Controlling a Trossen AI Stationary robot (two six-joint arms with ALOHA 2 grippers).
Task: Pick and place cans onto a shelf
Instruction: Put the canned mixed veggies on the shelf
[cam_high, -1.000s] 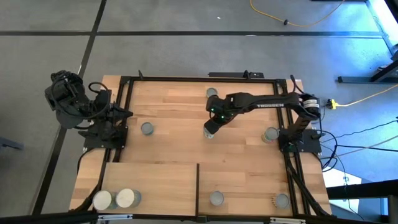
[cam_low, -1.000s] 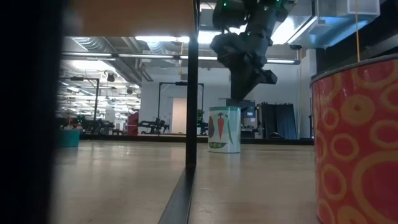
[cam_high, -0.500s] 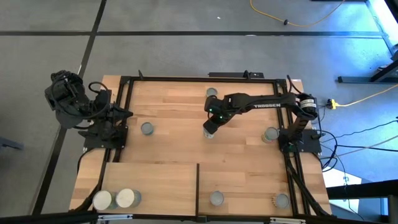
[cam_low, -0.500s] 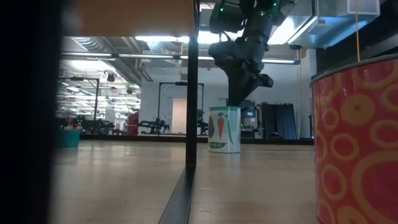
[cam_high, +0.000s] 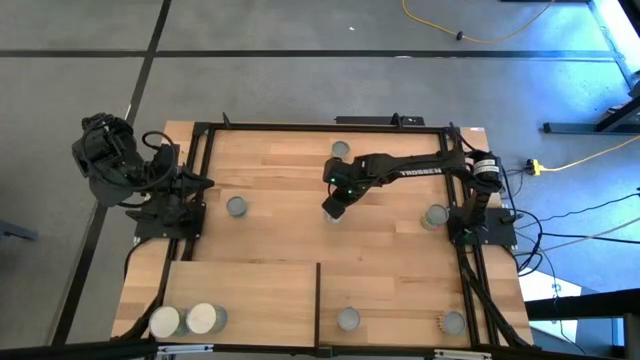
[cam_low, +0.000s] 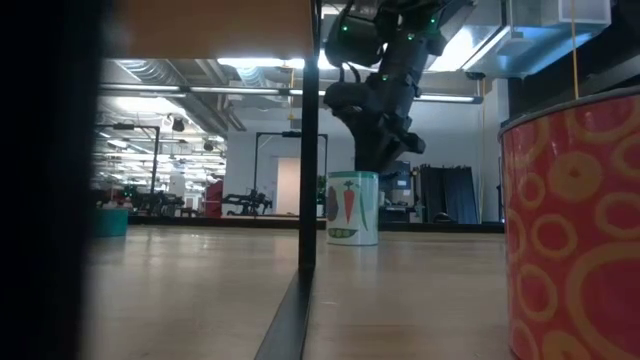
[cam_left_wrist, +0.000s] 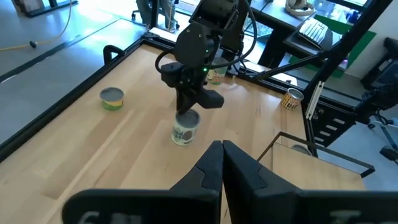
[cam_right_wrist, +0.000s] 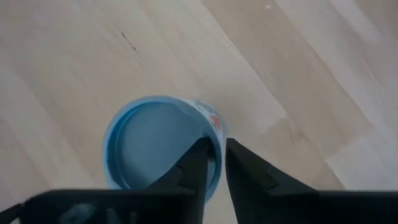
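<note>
A small can (cam_high: 333, 210) with a blue-grey top (cam_right_wrist: 155, 146) and a vegetable label (cam_low: 352, 208) stands upright in the middle of the planked table. My right gripper (cam_right_wrist: 221, 163) reaches down onto it from above, closing on its rim. My left gripper (cam_left_wrist: 222, 152) is shut and holds nothing, parked past the table's left edge (cam_high: 110, 160). Two wide whitish-topped cans (cam_high: 165, 321) (cam_high: 203, 318) stand on the pale shelf (cam_high: 250, 290) at the near left. My right gripper has the can's rim (cam_right_wrist: 219, 134) between its two fingers. One finger (cam_right_wrist: 196, 163) is inside, over the sunken top, and the other (cam_right_wrist: 245, 168) is outside the wall. The fingers come steeply from above. The can stands upright with its base on the table (cam_low: 352, 240).
Other cans stand at the left (cam_high: 236, 206), far middle (cam_high: 340, 149), right (cam_high: 435, 215), near middle (cam_high: 347, 319) and near right, an orange-patterned one (cam_high: 452, 322). The shelf's black upright edge (cam_high: 318, 300) divides the near side.
My right gripper has come down onto the can and drifted slightly toward the table's left edge. The can has slid a little to the left with it and turned somewhat, staying upright on the table.
</note>
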